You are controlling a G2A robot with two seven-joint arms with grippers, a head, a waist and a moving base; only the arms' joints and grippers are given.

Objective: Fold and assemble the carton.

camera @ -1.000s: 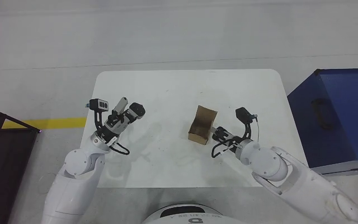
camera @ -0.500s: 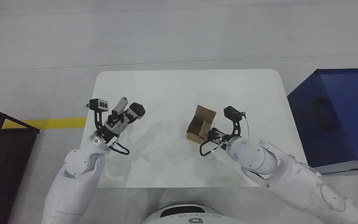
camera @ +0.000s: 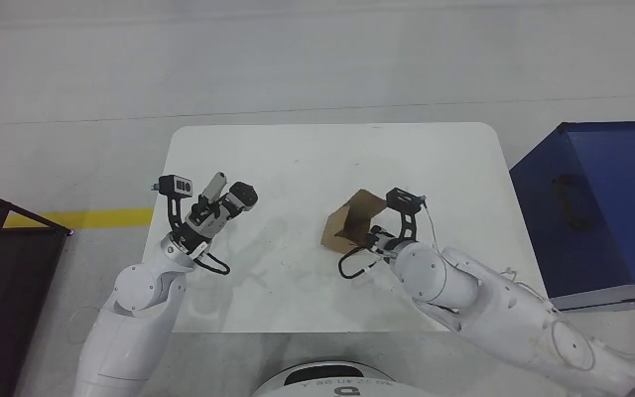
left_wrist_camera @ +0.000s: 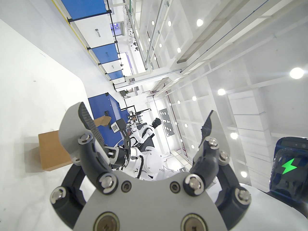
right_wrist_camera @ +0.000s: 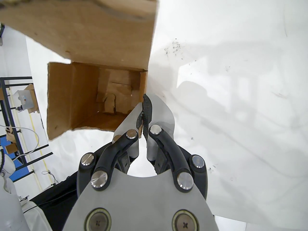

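Observation:
A small brown carton (camera: 346,221) sits tilted on the white table (camera: 298,149), right of centre, its open mouth facing my right gripper (camera: 373,239). In the right wrist view the carton (right_wrist_camera: 96,49) has one flap raised. My right gripper (right_wrist_camera: 144,108) is shut, with its fingertips pinching the edge of the carton's side wall at the mouth. Folded bottom flaps show inside. My left gripper (camera: 243,196) hangs over the table's left part, well away from the carton (left_wrist_camera: 51,150). The left gripper (left_wrist_camera: 146,109) is open with nothing between its fingers.
A blue bin (camera: 585,213) stands off the table's right edge. A black frame (camera: 25,258) stands off the left edge. A bare white stretch of table lies between the two arms.
My right gripper has moved left toward the table's centre, and the carton has shifted left and tilted with it. The left arm has stayed still.

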